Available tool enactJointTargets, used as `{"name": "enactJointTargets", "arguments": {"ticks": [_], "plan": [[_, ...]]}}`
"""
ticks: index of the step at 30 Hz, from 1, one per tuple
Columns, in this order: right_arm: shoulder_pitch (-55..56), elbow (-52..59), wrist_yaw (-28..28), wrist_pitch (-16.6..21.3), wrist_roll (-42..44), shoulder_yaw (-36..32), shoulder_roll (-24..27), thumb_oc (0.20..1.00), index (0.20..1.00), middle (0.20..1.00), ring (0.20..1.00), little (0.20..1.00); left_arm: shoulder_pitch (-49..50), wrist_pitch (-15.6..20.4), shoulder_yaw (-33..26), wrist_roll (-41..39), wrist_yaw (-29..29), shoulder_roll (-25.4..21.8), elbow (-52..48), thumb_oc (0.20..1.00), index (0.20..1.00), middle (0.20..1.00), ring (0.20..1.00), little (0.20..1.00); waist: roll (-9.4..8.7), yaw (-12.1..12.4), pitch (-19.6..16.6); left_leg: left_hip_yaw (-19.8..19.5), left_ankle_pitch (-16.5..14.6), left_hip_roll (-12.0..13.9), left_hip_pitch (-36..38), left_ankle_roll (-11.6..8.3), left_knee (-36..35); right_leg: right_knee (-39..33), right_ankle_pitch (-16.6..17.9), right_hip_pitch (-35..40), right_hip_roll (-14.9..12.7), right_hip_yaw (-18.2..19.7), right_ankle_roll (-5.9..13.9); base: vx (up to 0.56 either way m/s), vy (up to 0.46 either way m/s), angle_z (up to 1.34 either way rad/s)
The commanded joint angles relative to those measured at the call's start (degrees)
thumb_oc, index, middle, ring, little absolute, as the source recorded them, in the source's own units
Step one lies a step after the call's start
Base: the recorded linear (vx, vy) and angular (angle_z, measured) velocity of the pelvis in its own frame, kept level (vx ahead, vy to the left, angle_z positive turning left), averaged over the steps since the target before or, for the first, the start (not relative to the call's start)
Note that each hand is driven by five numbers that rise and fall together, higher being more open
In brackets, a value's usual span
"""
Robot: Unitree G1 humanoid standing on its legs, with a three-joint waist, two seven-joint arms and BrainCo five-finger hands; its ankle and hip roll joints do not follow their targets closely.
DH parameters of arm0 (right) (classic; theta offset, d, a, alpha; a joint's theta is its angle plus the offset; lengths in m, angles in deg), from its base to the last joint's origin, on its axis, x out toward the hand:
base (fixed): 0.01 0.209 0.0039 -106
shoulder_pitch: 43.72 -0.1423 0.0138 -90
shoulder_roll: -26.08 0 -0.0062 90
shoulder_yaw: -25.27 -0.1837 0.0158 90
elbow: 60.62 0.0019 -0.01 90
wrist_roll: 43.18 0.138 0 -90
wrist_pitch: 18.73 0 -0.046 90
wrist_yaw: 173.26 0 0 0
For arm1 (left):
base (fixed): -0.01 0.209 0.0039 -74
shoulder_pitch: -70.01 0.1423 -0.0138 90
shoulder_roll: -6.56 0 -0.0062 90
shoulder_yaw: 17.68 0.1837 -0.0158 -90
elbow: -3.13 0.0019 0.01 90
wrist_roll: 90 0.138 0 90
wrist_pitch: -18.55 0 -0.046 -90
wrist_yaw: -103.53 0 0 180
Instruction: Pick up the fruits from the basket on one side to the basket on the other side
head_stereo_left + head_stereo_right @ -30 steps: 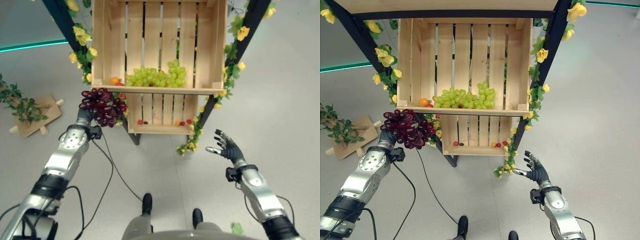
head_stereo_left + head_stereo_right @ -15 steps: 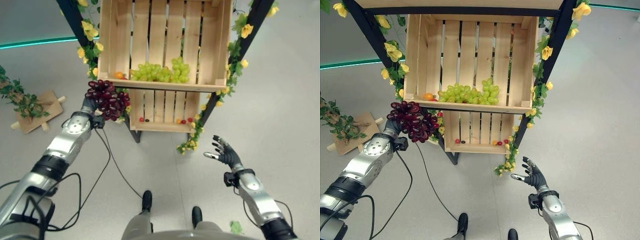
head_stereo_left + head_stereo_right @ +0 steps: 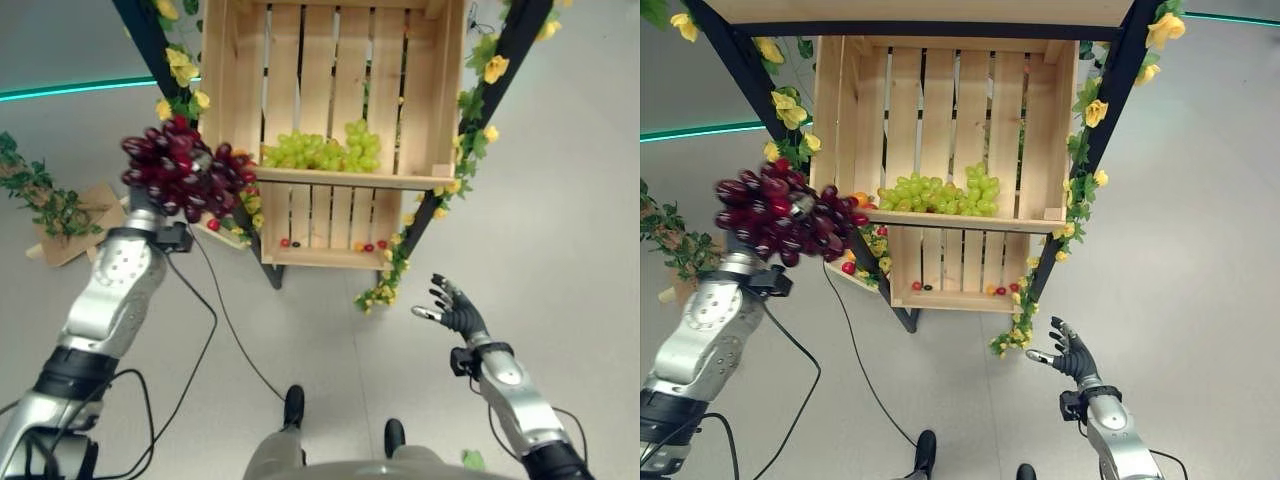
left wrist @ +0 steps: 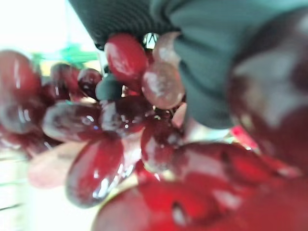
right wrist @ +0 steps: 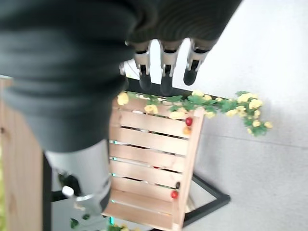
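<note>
A bunch of dark red grapes (image 3: pixel 186 172) hangs in the air just left of the upper wooden crate (image 3: pixel 330 60), level with its front lip. My left hand (image 3: pixel 740 262) is under and behind the bunch, shut on it; in the left wrist view the red grapes (image 4: pixel 120 125) press close against a dark fingertip (image 4: pixel 109 89). Green grapes (image 3: pixel 322 150) and a small orange fruit (image 3: pixel 858 198) lie in the upper crate. My right hand (image 3: pixel 452 308) hovers open low at the right, away from the crates, its fingers (image 5: pixel 163 72) straight.
A lower crate (image 3: pixel 325 256) holds a few small red fruits (image 3: pixel 366 244). Black frame legs (image 3: pixel 500 70) wound with yellow flowers and leaves flank the crates. A wooden board with green leaves (image 3: pixel 60 212) lies on the grey floor at the left.
My left hand has lifted the red grapes higher and a little to the left, up to the level of the upper crate's lip. The right hand has stayed about where it was.
</note>
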Motion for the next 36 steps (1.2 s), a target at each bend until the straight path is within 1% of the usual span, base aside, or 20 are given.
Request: {"name": "enactJointTargets", "arguments": {"ticks": [1,2,3,4,5,8,13,19,20,21,23,25,26,27,30,31,32,33,34,36], "plan": [[0.2,2.8,-0.1,2.9,1.0,-2.7,1.8,1.000,1.000,1.000,1.000,1.000,0.2,2.9,-2.0,3.3,1.7,3.2,-1.0,0.200,0.200,0.200,0.200,0.200,0.96,0.6,-4.0,0.1,-6.7,3.4,-0.8,-1.85,2.8,2.8,-10.7,2.3,-0.3,-1.2,0.31,0.00,0.000,0.00],[0.3,2.9,-0.1,2.9,0.9,-3.1,1.6,1.000,1.000,1.000,1.000,1.000,2.4,2.4,-2.2,4.0,2.5,5.2,-1.8,0.200,0.200,0.200,0.200,0.200,1.04,0.7,-3.9,0.0,-6.3,3.5,-1.1,-1.78,3.2,2.8,-10.3,2.1,-0.2,-1.2,0.22,-0.02,-0.031,0.02],[0.7,3.5,-0.1,3.0,0.7,-4.0,1.2,1.000,1.000,1.000,1.000,1.000,6.1,1.7,-2.9,4.9,3.3,9.1,-2.6,0.200,0.200,0.200,0.200,0.200,0.86,1.1,-3.7,-0.2,-6.4,3.5,-1.3,-1.78,3.7,2.6,-10.4,2.4,0.0,-1.3,-0.09,-0.02,-0.031,0.01],[0.8,3.5,-0.1,2.9,0.7,-4.0,1.3,1.000,1.000,1.000,1.000,1.000,6.3,1.7,-2.9,5.0,3.3,9.2,-2.7,0.200,0.200,0.200,0.200,0.200,0.77,1.0,-3.9,-0.2,-6.9,3.5,-0.9,-1.86,3.5,2.5,-10.9,2.8,-0.1,-1.3,-0.15,0.00,0.000,0.00],[0.9,3.8,-0.1,3.0,0.6,-4.4,1.2,1.000,1.000,1.000,1.000,1.000,7.6,1.5,-2.9,5.0,3.7,10.8,-3.2,0.200,0.200,0.200,0.200,0.200,0.82,1.1,-3.6,-0.3,-6.5,3.5,-1.4,-1.78,3.9,2.5,-10.5,2.6,0.1,-1.3,-0.19,0.00,0.000,0.00],[1.7,4.5,-0.1,2.8,0.1,-5.8,0.9,1.000,1.000,1.000,1.000,1.000,12.9,0.1,-2.7,5.5,5.9,15.6,-5.6,0.200,0.200,0.200,0.200,0.200,0.55,1.6,-3.4,-0.4,-7.5,3.3,-1.5,-1.85,5.1,2.5,-11.3,3.6,0.2,-1.8,-0.72,-0.01,-0.019,0.02],[1.6,4.2,0.1,2.9,-0.1,-6.1,1.0,1.000,1.000,1.000,1.000,1.000,13.9,-0.4,-2.6,5.0,7.4,16.5,-8.6,0.200,0.200,0.200,0.200,0.200,0.40,1.8,-3.4,-0.7,-8.0,3.2,-1.8,-1.89,6.2,2.5,-11.7,4.1,0.2,-1.9,-0.92,0.00,-0.009,0.04],[0.6,3.2,1.0,3.0,0.3,-4.6,1.6,1.000,1.000,1.000,1.000,1.000,5.0,0.9,-1.1,6.1,6.4,12.1,-8.4,0.200,0.200,0.200,0.200,0.200,0.60,1.3,-3.7,-0.6,-7.6,3.2,-1.8,-1.99,6.2,2.5,-11.3,4.4,0.2,-2.3,-0.75,0.00,-0.004,0.06],[0.6,3.2,1.3,2.9,0.5,-4.2,1.9,1.000,1.000,1.000,1.000,1.000,3.2,0.9,-0.2,5.7,6.2,11.5,-7.9,0.200,0.200,0.200,0.200,0.200,0.53,1.0,-4.1,-0.4,-8.1,3.3,-1.3,-2.10,6.0,2.4,-11.7,4.7,0.1,-2.3,-0.73,0.07,-0.008,0.03],[0.3,2.9,1.7,2.6,0.9,-3.3,2.2,1.000,1.000,1.000,1.000,1.000,-1.9,1.2,1.8,5.5,5.4,9.5,-5.5,0.200,0.200,0.200,0.200,0.200,0.67,0.5,-4.3,-0.2,-8.2,3.3,-0.9,-2.09,5.8,2.4,-11.7,4.8,0.0,-2.3,-0.57,0.03,0.004,0.01],[0.2,2.8,1.8,2.5,0.9,-3.0,2.3,1.000,1.000,1.000,1.000,1.000,-4.2,1.3,2.8,5.0,5.0,8.7,-4.0,0.200,0.200,0.200,0.200,0.200,0.83,0.2,-4.4,-0.1,-7.8,3.3,-1.2,-1.97,5.8,2.5,-11.2,4.5,0.0,-2.3,-0.43,0.00,0.000,0.00],[0.2,2.8,2.0,2.3,1.0,-2.4,2.6,1.000,1.000,1.000,1.000,1.000,-8.5,1.7,4.4,4.0,4.0,6.7,-1.3,0.200,0.200,0.200,0.200,0.200,0.88,-0.3,-4.6,0.0,-8.0,3.2,-1.0,-1.88,5.8,2.6,-11.1,4.4,-0.2,-2.2,-0.23,0.05,0.003,-0.04],[0.0,2.5,2.0,2.1,1.1,-1.9,3.1,1.000,1.000,1.000,1.000,1.000,-12.2,1.7,5.9,3.2,3.6,4.1,1.5,0.200,0.200,0.200,0.200,0.200,0.98,-0.7,-4.8,0.2,-8.2,3.2,-0.9,-1.81,5.8,2.8,-11.1,4.3,-0.3,-2.1,-0.08,0.04,0.005,-0.04],[-0.1,2.5,2.0,2.1,1.1,-2.0,3.0,1.000,1.000,1.000,1.000,1.000,-12.5,1.8,6.1,3.1,3.6,4.0,1.7,0.200,0.200,0.200,0.200,0.200,0.92,-0.6,-4.8,0.3,-8.2,3.2,-0.9,-1.81,5.9,2.8,-11.1,4.2,-0.4,-2.1,-0.08,0.05,0.004,-0.06],[-0.2,2.1,1.9,2.0,1.6,-1.5,3.5,1.000,1.000,1.000,1.000,1.000,-17.7,2.0,8.1,2.1,2.3,-0.2,6.2,0.200,0.200,0.200,0.200,0.200,1.15,-1.3,-5.1,0.5,-8.4,3.2,-0.8,-1.78,5.9,2.9,-11.0,4.2,-0.7,-2.0,0.25,0.04,0.001,-0.11],[-0.3,2.0,1.8,1.9,1.7,-1.4,3.5,1.000,1.000,1.000,1.000,1.000,-19.7,2.0,9.3,1.3,2.0,-1.3,8.4,0.200,0.200,0.200,0.200,0.200,1.19,-1.4,-5.2,0.6,-8.5,3.1,-0.8,-1.77,6.0,3.0,-11.0,4.1,-0.8,-1.9,0.34,0.09,-0.002,-0.02],[-0.4,1.5,1.7,2.0,1.9,-0.7,3.9,1.000,1.000,1.000,1.000,1.000,-24.0,1.8,11.3,1.6,1.3,-5.1,12.5,0.200,0.200,0.200,0.200,0.200,1.42,-1.9,-5.4,0.8,-9.0,3.1,-0.3,-1.87,5.9,2.9,-11.4,4.3,-1.0,-1.8,0.55,0.04,0.009,-0.01],[-0.6,1.4,1.7,2.0,1.9,-0.8,3.8,1.000,1.000,1.000,1.000,1.000,-24.4,2.0,11.6,1.5,1.3,-5.2,12.8,0.200,0.200,0.200,0.200,0.200,1.46,-1.9,-5.2,0.8,-8.5,3.1,-0.6,-1.78,6.0,3.0,-10.9,4.0,-1.0,-1.8,0.61,0.07,-0.002,-0.05],[-0.5,1.4,1.5,2.0,2.0,-0.5,3.8,1.000,1.000,1.000,1.000,1.000,-26.1,1.7,13.3,0.4,1.4,-5.7,15.1,0.200,0.200,0.200,0.200,0.200,1.41,-2.1,-5.2,0.9,-9.0,3.0,-0.2,-1.87,5.8,2.9,-11.3,4.3,-1.1,-1.9,0.69,0.02,0.003,-0.05],[-0.4,1.1,1.4,2.0,2.1,0.3,4.1,1.000,1.000,1.000,1.000,1.000,-31.5,0.8,17.5,0.5,1.4,-9.1,21.2,0.200,0.200,0.200,0.200,0.200,1.75,-2.8,-5.3,1.1,-8.9,2.9,-0.3,-1.85,5.6,2.9,-11.1,3.8,-1.4,-1.7,1.09,0.05,0.004,-0.06]]}}
